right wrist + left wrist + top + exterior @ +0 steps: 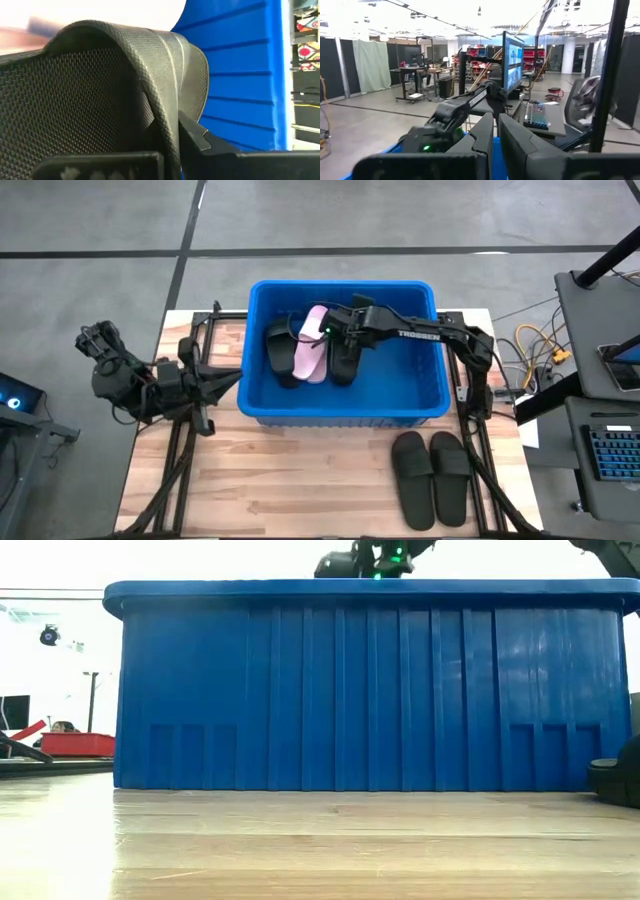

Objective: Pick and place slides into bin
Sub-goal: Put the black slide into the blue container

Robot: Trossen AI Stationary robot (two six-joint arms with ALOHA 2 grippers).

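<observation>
From the low view the blue bin fills nearly the whole width and its ribbed wall hides everything inside; only the top of the right arm shows above its rim, and a dark slide is cut off at the picture's right edge. In the right wrist view a black slide crowds the picture, its textured strap pinched between the dark fingers, with the bin's blue inner wall behind it.

From above, the right hand reaches into the bin from the right and is clenched on that black slide, which hangs or rests beside a pale pink slide. Another black slide lies to the far side of the pink one. Whether more slides lie underneath cannot be told.

Two black slides rest side by side on the wooden counter, outside the bin near its front right corner.

The left hand waits at the bin's left side, its fingers close together on nothing.
</observation>
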